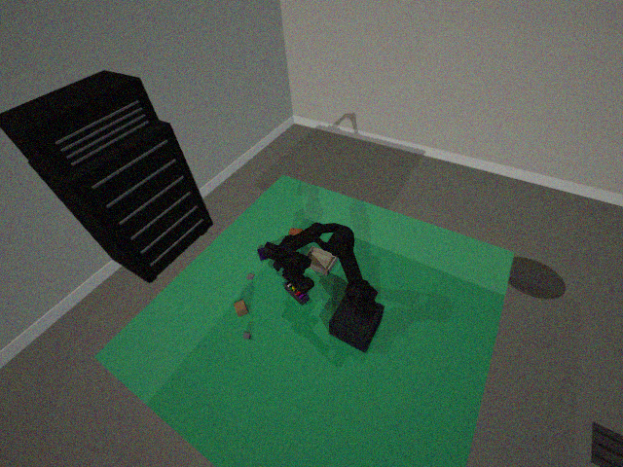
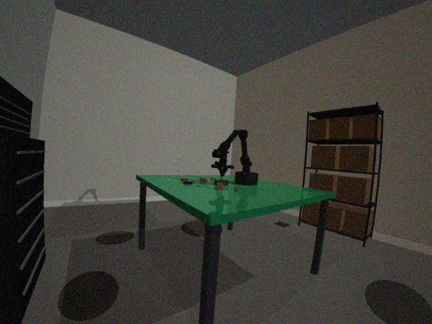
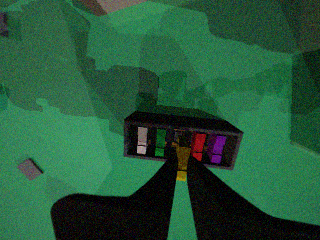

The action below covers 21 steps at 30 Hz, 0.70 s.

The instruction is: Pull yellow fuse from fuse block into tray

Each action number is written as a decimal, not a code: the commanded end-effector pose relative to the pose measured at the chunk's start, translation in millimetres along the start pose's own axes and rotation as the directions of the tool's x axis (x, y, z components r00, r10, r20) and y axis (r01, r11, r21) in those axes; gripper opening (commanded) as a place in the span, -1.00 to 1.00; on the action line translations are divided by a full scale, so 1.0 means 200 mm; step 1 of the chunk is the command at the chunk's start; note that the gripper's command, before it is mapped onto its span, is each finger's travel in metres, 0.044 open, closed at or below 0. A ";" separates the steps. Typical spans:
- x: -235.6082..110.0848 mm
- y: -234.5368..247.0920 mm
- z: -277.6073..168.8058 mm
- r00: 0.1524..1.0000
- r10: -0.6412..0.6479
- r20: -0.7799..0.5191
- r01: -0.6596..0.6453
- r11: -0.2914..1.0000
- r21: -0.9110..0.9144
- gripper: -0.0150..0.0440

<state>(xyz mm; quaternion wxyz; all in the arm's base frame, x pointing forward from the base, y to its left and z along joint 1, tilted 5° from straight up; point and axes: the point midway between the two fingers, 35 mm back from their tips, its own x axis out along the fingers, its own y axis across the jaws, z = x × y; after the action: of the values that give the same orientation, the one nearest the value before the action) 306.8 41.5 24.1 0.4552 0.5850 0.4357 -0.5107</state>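
My gripper (image 2: pixel 222 176) (image 3: pixel 181 160) is shut on the yellow fuse (image 3: pixel 181 175), pointing down over the dark fuse block (image 2: pixel 227 182) (image 3: pixel 180 121). The fuse looks raised above the block; a dark gap shows behind it between the green fuse (image 3: pixel 160 142) and the red fuse (image 3: pixel 199 145). Whether its lower end is fully clear I cannot tell. The white fuse (image 3: pixel 142 139) and purple fuse (image 3: pixel 217 148) sit in the block's end places. The beige tray (image 1: pixel 326 271) stands beside the block, below the arm in the top view.
Orange blocks (image 1: pixel 241 307) (image 1: pixel 295 232) lie on the green table, one in front of the block in the exterior view (image 2: pixel 219 186). A dark blue-purple piece (image 1: pixel 262 253) (image 2: pixel 187 182) and small grey pieces (image 1: pixel 250 276) (image 1: pixel 246 335) (image 3: pixel 30 169) also lie there.
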 end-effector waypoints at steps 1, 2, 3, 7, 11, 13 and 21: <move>-0.02 0.00 0.00 1.000 0.002 -0.003 -0.002 1.000 0.001 -0.49; -0.02 0.00 0.00 1.000 0.002 -0.003 -0.002 1.000 0.001 -0.49; -0.02 0.00 0.00 1.000 0.002 -0.003 -0.002 1.000 0.001 -0.49; -0.03 0.00 0.00 1.000 0.002 -0.003 -0.002 1.000 0.002 -0.49; -0.04 0.00 0.00 1.000 0.002 -0.003 -0.002 1.000 0.002 -0.49; -0.06 0.00 0.00 1.000 0.002 -0.003 -0.002 1.000 0.002 -0.49; -0.12 0.00 0.00 1.000 0.002 -0.003 -0.002 1.000 0.002 -0.49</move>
<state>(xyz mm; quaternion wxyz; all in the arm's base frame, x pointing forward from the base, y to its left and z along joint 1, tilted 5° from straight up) 303.6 40.5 40.8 0.4535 0.5838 0.4362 -0.5131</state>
